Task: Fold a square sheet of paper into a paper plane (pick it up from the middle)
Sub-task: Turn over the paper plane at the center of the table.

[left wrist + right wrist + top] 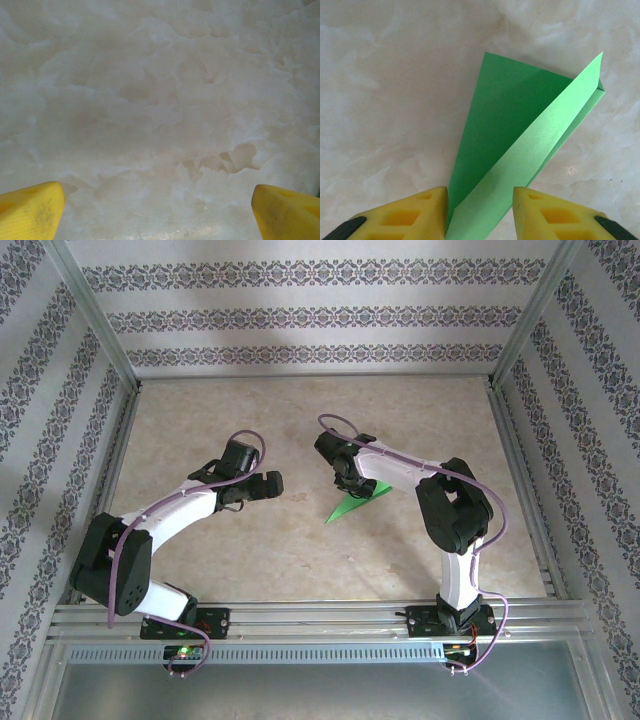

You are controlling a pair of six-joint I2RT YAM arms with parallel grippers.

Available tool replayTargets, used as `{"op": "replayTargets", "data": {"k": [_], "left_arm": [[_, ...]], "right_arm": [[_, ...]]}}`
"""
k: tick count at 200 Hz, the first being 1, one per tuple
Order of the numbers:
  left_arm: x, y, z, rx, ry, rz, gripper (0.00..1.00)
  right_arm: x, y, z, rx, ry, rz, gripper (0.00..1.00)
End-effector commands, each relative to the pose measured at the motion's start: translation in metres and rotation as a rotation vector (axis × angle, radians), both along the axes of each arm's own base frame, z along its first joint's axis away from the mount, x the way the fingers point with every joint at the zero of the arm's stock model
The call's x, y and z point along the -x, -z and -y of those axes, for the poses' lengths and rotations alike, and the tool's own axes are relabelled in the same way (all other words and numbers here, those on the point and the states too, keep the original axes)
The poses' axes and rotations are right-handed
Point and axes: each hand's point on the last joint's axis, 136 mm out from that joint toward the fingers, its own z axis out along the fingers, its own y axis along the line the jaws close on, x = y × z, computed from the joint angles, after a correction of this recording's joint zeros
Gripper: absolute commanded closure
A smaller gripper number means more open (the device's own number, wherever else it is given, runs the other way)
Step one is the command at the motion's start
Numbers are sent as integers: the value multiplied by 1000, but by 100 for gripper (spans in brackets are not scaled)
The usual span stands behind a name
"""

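Right, working outward from the near edge I count one paper plane and two hands. My left hand hangs over the bare marble surface, its two yellow fingertips spread wide apart. My right hand straddles the green paper plane, one fingertip on each side of its raised flap; whether they pinch it I cannot tell. Under my right hand the plane lies mid-surface, well apart from the left hand.
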Motion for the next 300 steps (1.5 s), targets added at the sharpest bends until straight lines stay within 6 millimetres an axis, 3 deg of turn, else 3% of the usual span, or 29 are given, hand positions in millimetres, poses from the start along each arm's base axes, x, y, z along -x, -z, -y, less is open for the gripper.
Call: {"op": "replayTargets", "data": {"k": [1, 24, 48, 65, 93, 112, 145, 162, 192, 225, 257, 300], "left_arm": [[-2, 0, -2, -9, 15, -5, 4], [-1, 0, -3, -13, 12, -5, 4], [-1, 1, -3, -11, 11, -8, 4], [-1, 0, -3, -11, 10, -6, 3], [-2, -2, -4, -9, 2, -1, 3], [-2, -3, -7, -3, -19, -3, 3], [-2, -8, -12, 52, -63, 1, 4], [-2, -12, -12, 100, -80, 15, 5], [-2, -22, -13, 165, -108, 49, 7], [-2, -28, -9, 205, -107, 69, 11], [-4, -27, 9, 299, -61, 52, 19], [-9, -20, 36, 401, -3, 11, 33]], "right_arm": [[4, -5, 3, -5, 18, -1, 61], [6, 1, 3, -6, 18, -20, 64], [5, 1, 2, -13, 16, -15, 80], [2, -7, 2, -18, 4, 9, 90], [-6, -30, -3, -44, -49, 62, 98], [-16, -50, -22, -131, -153, 120, 100], [-29, -85, -76, -409, -381, 235, 100], [-31, -96, -103, -579, -485, 279, 100], [-29, -105, -131, -744, -596, 326, 100], [-29, -78, -140, -875, -611, 318, 97], [-25, -39, -129, -889, -567, 270, 95], [-19, -6, -109, -851, -524, 219, 91]]}}
